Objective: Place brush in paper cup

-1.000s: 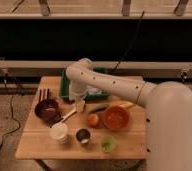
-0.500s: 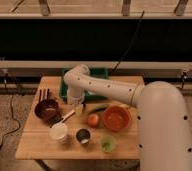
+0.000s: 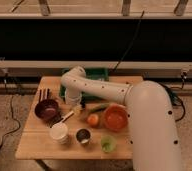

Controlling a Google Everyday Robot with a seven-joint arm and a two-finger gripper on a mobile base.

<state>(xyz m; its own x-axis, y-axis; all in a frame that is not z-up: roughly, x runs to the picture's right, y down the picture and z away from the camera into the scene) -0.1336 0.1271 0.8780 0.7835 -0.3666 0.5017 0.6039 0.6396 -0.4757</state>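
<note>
The white paper cup [image 3: 59,133] stands near the table's front, left of centre. The brush [image 3: 66,118] shows as a slim white stick slanting from the cup's rim up and to the right, towards the gripper. I cannot tell whether its lower end is inside the cup or only beside it. My gripper [image 3: 75,105] hangs from the white arm [image 3: 96,90] just above the brush's upper end, near the table's middle. Whether it touches the brush is not visible.
A dark red bowl [image 3: 46,109] sits left of the gripper, with dark sticks [image 3: 43,94] behind it. A shiny metal cup [image 3: 82,136], a small green cup [image 3: 107,144], an orange fruit [image 3: 92,120], an orange bowl [image 3: 115,117] and a green tray [image 3: 94,75] share the wooden table [image 3: 34,147].
The arm's elbow and gripper have shifted a little to the left. The brush and the cups have stayed where they were.
</note>
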